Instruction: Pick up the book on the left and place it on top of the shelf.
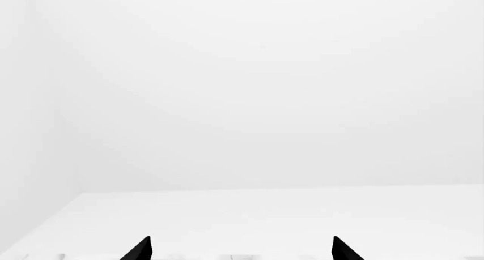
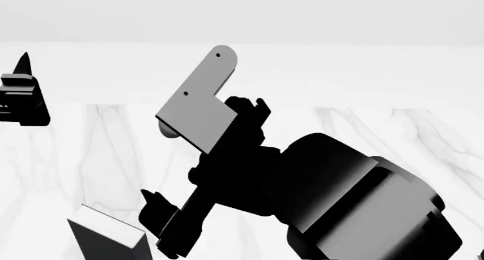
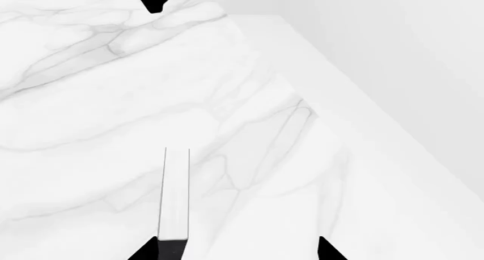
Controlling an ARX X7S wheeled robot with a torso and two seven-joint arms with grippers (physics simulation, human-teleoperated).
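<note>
Right fingers: my right gripper (image 3: pixel 240 251) shows two black fingertips (image 3: pixel 151 252) at the edge of the right wrist view. They are spread wide apart, with the near end of the book just inside the gap between them.

At the right fingertip: the book (image 3: pixel 173 195) appears here edge-on, as a narrow white strip of pages with a thin dark line down each side. Its near end meets the tip of one of my right fingers. It is just inside that finger, at the edge of the gap between the pair. I cannot tell whether they actually touch.

Book from the head view: it shows as a dark grey wedge with a pale top edge (image 2: pixel 106 234) in the lower left corner. It stands on the table just beside the black tip of my right gripper.

Left fingers: my left gripper (image 1: pixel 242 250) shows two black fingertips (image 1: pixel 140 251), also spread wide and holding nothing. They point at a plain white wall (image 1: pixel 257 90).

Right arm: a bulky black arm (image 2: pixel 340 197) fills the middle of the head view and reaches down to the left. A flat grey bracket (image 2: pixel 200 104) sticks up from it.

Left arm: only its black end shows, at the far left edge of the head view and well apart from the book.

Table: white marble with grey veins (image 3: pixel 90 101). It spreads beneath both arms.
</note>
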